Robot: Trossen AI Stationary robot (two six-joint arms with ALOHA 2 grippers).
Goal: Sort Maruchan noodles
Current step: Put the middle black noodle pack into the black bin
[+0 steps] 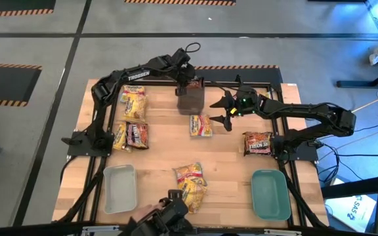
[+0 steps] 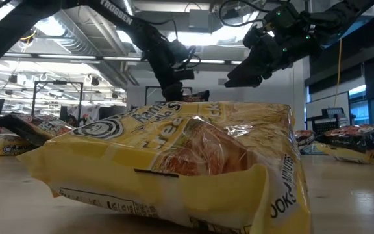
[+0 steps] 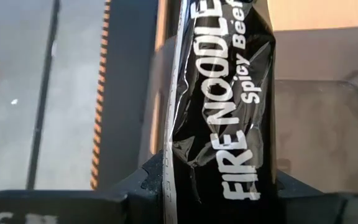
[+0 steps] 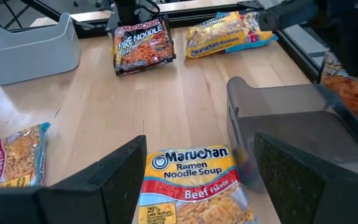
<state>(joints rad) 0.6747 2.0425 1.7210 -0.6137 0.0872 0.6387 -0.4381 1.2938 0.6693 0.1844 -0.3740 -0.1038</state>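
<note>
On the left side of the bench (image 1: 156, 157), a yellow packet (image 1: 134, 103) lay near the far edge, with a dark Fire Noodle packet (image 1: 138, 134) nearer the front and a second yellow packet (image 1: 119, 136) just beside it. The pale grey tray (image 1: 120, 189) sat at the front left. The left gripper (image 1: 190, 82) hung over a dark grey bin (image 1: 191, 99) at the far middle, its jaws closed on a black Fire Noodle Spicy Beef packet (image 3: 222, 118) held on edge above that bin. In front of the bin lay a Beef Flavor packet (image 1: 201, 126). Two yellow packets (image 1: 190, 181) overlapped at the front middle, one filling the low view. The right gripper (image 1: 225, 110) hovered above the bench just to the right of the bin and the Beef Flavor packet, its jaws spread wide and holding nothing. Further right lay another dark packet (image 1: 257, 143), and the teal tray (image 1: 270, 194) sat at the front right.
</note>
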